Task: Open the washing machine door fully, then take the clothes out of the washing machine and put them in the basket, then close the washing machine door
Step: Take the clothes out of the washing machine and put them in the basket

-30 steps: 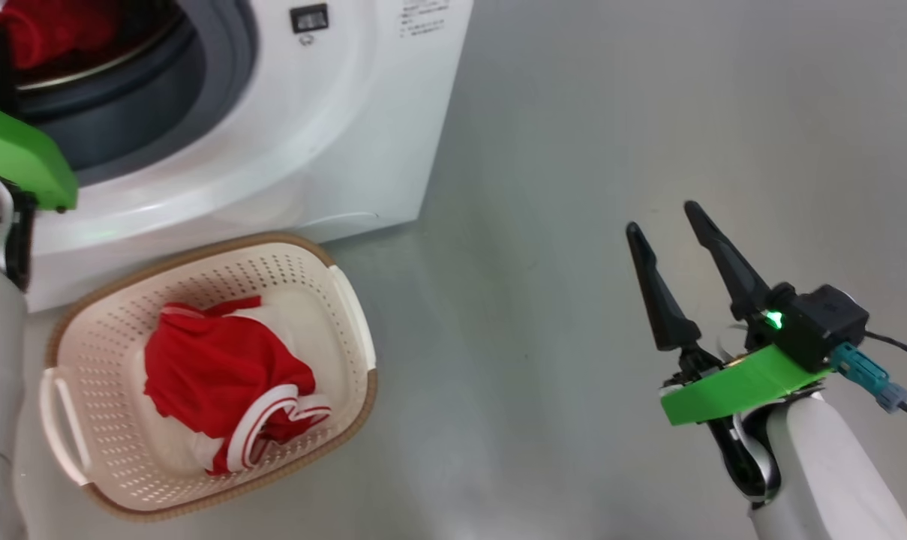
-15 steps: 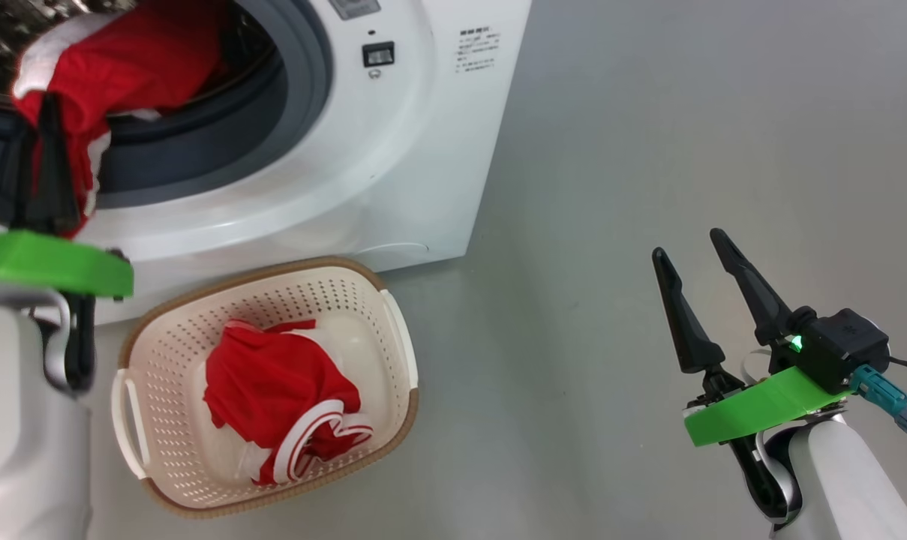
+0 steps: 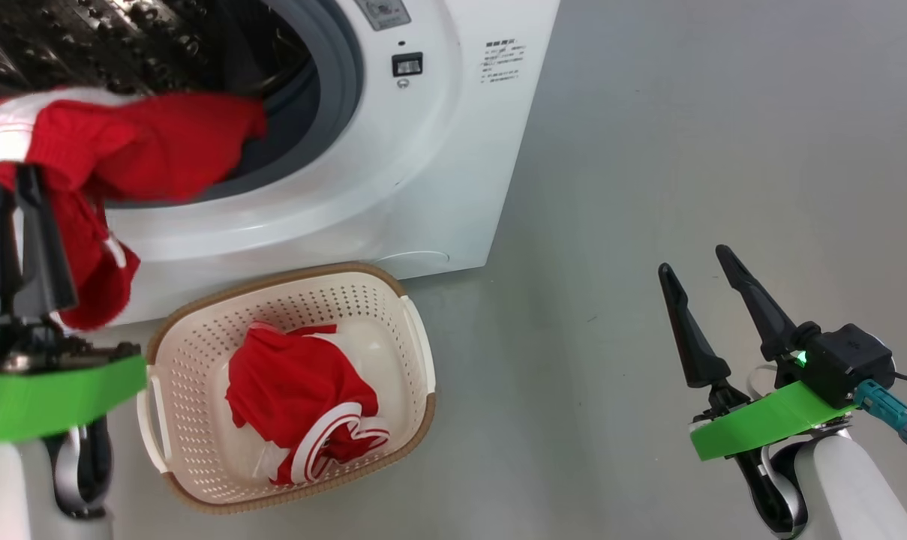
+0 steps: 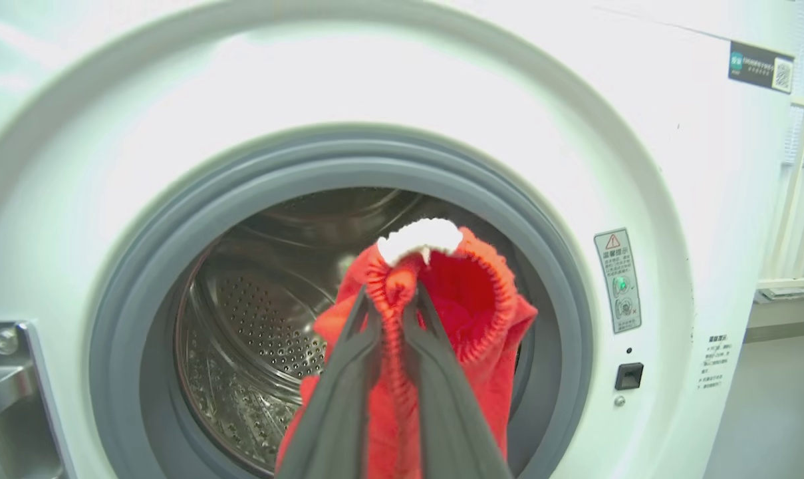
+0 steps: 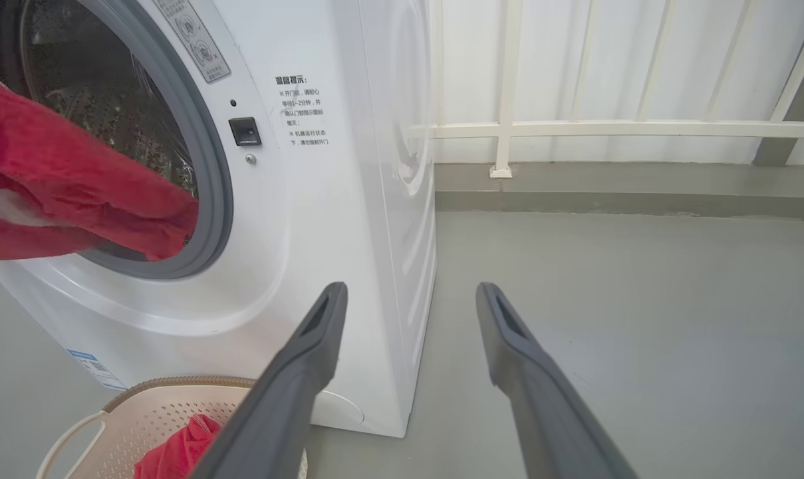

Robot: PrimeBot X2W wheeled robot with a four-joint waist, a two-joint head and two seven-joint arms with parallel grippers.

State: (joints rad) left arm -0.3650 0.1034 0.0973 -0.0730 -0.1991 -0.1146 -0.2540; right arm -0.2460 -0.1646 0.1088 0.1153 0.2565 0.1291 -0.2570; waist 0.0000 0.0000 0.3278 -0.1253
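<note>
Left wrist view — left pincer [image 4: 394, 293] tight on the clothes [image 4: 481, 313] (right pincer [image 3: 692, 258] apart, empty)

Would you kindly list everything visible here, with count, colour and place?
washing machine: one, white, grey gasket, behind the basket.
held garment: one, red with white trim, before the drum mouth.
basket garment: one, red and white, inside the basket.
basket: one, cream, brown rim, on the floor.
floor: one, grey, all around.
railing: one, white, beyond the machine.
left gripper: one, dark, shut on the held garment.
right gripper: one, dark, open above the floor.
</note>
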